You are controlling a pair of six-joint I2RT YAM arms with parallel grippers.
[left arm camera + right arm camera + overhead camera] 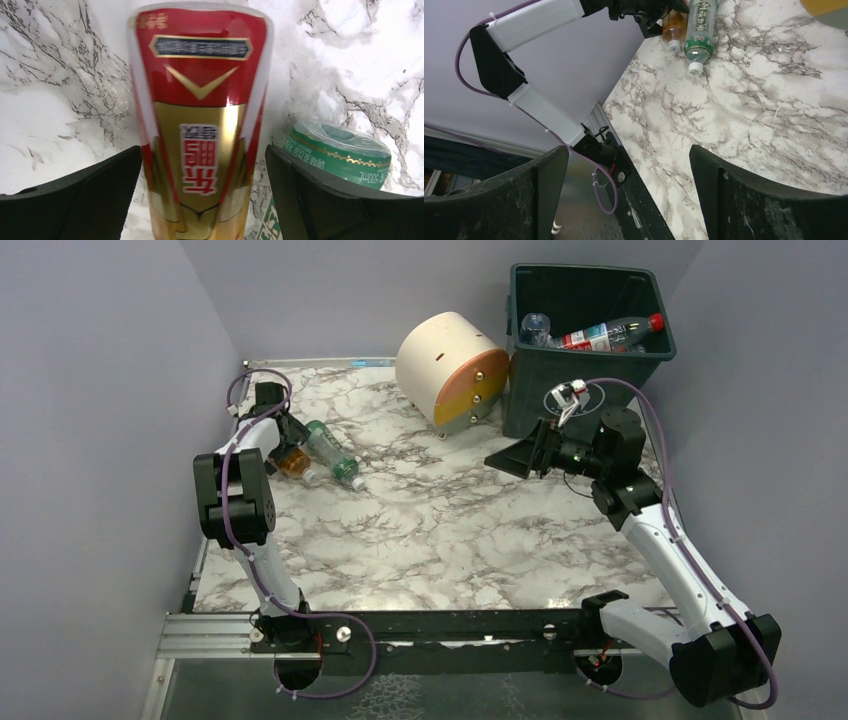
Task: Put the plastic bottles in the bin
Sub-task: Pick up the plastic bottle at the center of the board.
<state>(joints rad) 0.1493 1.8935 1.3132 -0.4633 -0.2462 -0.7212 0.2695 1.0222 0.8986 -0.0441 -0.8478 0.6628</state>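
Left wrist: left gripper [204, 150] jaws wide apart, straddling red-and-gold-label bottle [200, 100] lying on marble table [45, 115], not clamped yet. Green-label bottle [340, 155] sits just beside one finger. Risk: closing nips or nudges it and both roll off-line. Right gripper [629, 150] wide open, empty. Far right: bin [527, 390] w/ bottles [610, 335] inside.
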